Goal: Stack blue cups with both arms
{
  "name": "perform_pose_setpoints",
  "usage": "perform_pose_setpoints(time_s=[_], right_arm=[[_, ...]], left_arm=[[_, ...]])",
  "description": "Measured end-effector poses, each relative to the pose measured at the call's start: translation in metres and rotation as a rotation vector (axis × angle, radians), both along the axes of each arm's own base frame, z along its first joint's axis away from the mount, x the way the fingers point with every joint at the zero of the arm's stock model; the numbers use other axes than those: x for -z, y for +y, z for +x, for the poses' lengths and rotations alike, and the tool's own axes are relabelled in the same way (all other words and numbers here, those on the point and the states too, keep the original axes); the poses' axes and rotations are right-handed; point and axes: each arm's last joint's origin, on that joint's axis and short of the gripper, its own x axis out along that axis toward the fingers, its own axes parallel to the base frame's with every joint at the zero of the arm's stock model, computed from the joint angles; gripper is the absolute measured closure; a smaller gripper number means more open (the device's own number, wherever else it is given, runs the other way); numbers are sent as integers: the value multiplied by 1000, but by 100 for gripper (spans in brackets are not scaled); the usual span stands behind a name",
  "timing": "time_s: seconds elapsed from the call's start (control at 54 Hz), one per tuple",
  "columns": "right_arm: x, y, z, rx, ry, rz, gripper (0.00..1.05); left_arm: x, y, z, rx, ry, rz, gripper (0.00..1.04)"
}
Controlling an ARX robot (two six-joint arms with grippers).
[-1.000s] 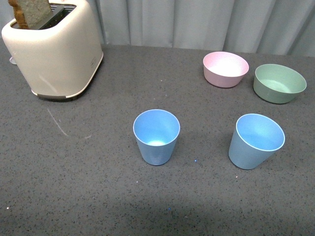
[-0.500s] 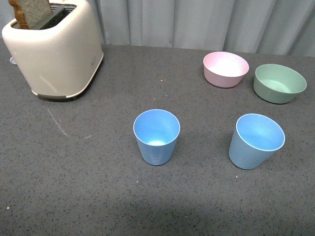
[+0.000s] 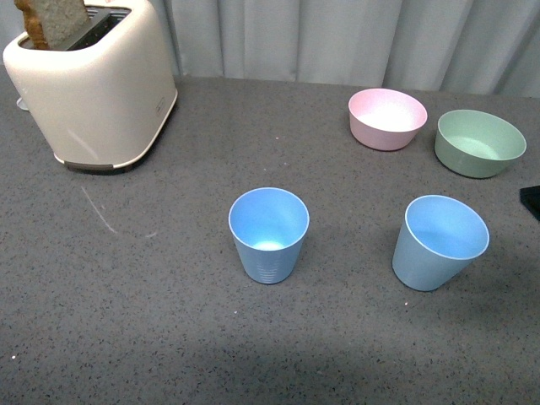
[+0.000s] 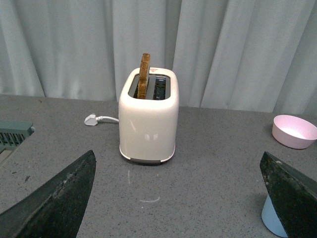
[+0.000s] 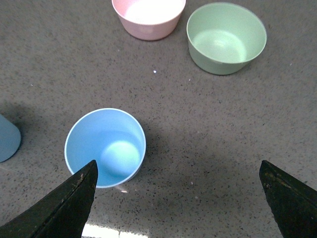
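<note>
Two light blue cups stand upright and apart on the grey table: the middle cup and the right cup. My right gripper is open and empty above the table. The right cup lies by one of its fingers. The middle cup's side shows at that view's edge. A black sliver of the right arm shows at the front view's right edge. My left gripper is open and empty, well above the table, facing the toaster. A bit of a blue cup shows beside one finger.
A cream toaster with a slice of toast stands at the back left, its plug on the table. A pink bowl and a green bowl sit at the back right. Grey curtains hang behind.
A black part of the right arm has come into the front view at the right edge. The cups have not moved.
</note>
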Motion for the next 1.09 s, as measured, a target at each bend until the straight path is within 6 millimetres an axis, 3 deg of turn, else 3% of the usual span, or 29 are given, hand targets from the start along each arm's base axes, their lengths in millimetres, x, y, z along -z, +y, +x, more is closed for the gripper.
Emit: perform_pose_setpoints(time_s=[0.093,0.296,0.463,1.093], right_arm=[[14,9,25,32,115,-13,10],[34,24,62,50,258,-28,10],[46,28,71,89,354,-50,12],[48,32,79,114,384,-5,94]], left_arm=[[0,0,0,0,0,0,7],[0,0,0,0,0,0,7],[0,0,0,0,0,0,7],[0,0,0,0,0,0,7]])
